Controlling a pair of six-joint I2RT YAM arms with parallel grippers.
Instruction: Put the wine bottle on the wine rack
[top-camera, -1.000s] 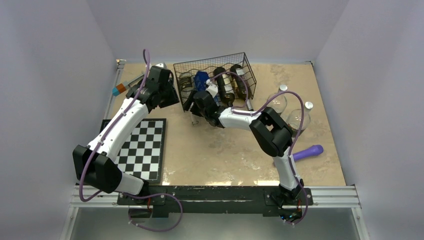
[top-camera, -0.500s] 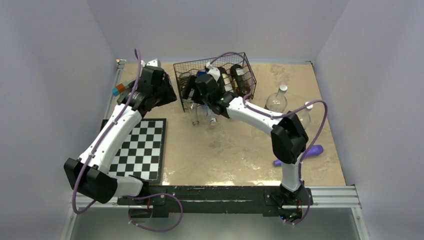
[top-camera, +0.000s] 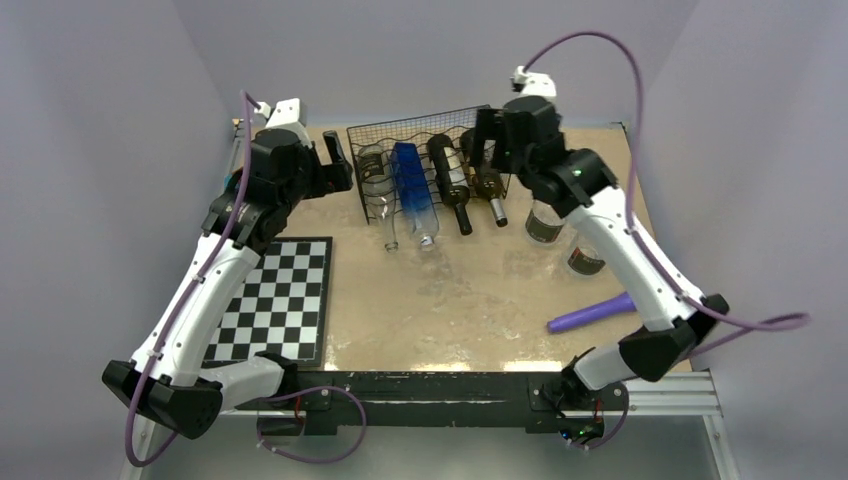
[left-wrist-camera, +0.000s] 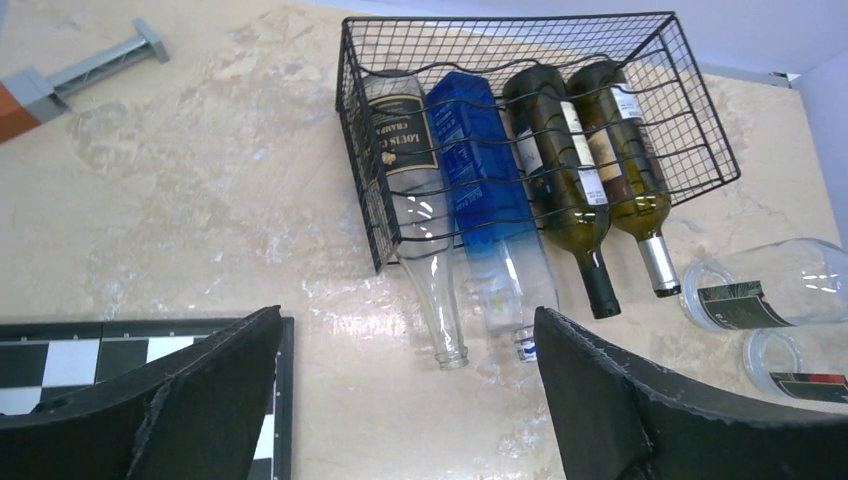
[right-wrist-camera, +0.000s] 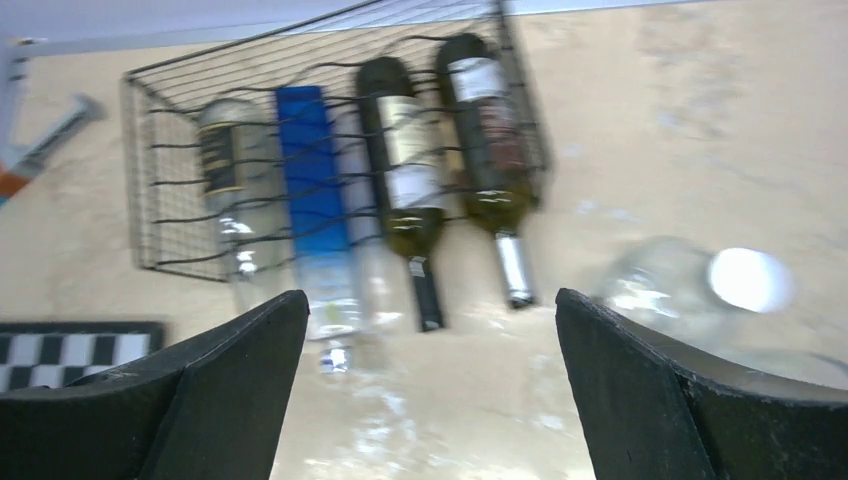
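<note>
The black wire wine rack (top-camera: 432, 128) stands at the back of the table, its open front facing me. Several bottles lie side by side in it, necks sticking out the front. From left to right they are a clear one (top-camera: 378, 192), a blue one (top-camera: 412, 188), and two dark wine bottles (top-camera: 450, 180) (top-camera: 486, 184). My left gripper (top-camera: 338, 162) hovers open just left of the rack. The right gripper (top-camera: 488, 138) is raised over the rack's back right corner, also open. The left wrist view shows the rack (left-wrist-camera: 358, 150) and blue bottle (left-wrist-camera: 478, 165) beyond open, empty jaws (left-wrist-camera: 407, 316). In the right wrist view the jaws (right-wrist-camera: 430, 298) are likewise empty.
Two round clear glass vessels (top-camera: 545, 222) (top-camera: 586, 258) stand right of the rack. A purple stick (top-camera: 590, 312) lies at the front right. A checkerboard mat (top-camera: 280, 300) covers the front left. A grey and orange tool (left-wrist-camera: 80, 68) lies at the far left.
Both grippers opened wide. The right arm lifted from the rack's front up and back to its right corner. The left gripper rose at the rack's side.
</note>
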